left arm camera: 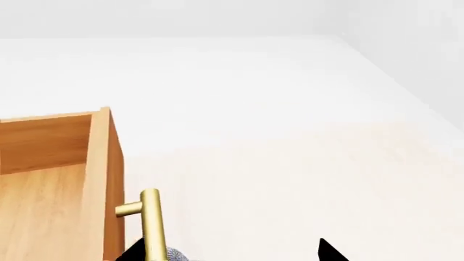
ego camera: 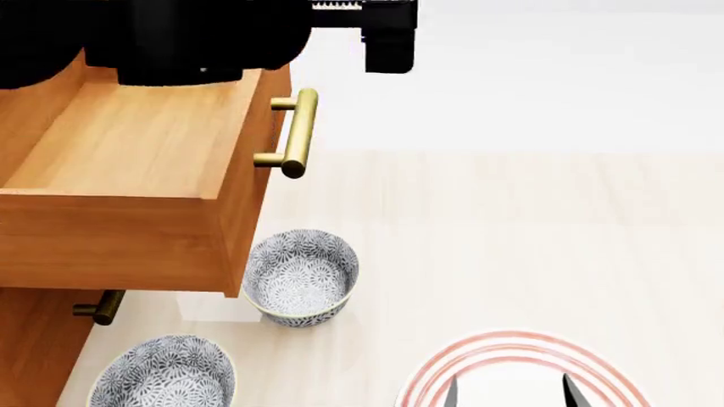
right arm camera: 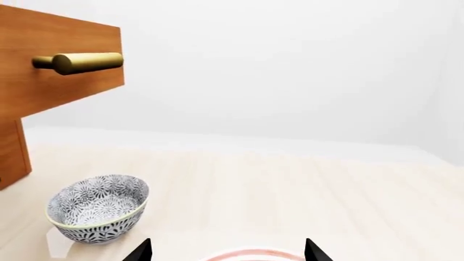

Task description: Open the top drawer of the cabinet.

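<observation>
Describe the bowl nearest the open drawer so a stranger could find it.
Start at the orange-brown wooden cabinet and its pulled-out top drawer. Just below the drawer's front corner sits a blue-grey floral-patterned bowl. Its identical twin lies nearer the camera, by the lower brass handle.

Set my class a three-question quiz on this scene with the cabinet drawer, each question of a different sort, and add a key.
1. True or false: the top drawer is pulled out.
2. How many patterned bowls show in the head view?
3. What lies below the right gripper? A a plate; B a cup; C a book.

Key:
1. True; its empty box shows.
2. Two: one bowl by the drawer's corner, another bowl nearer.
3. A, the red-ringed plate.
</observation>
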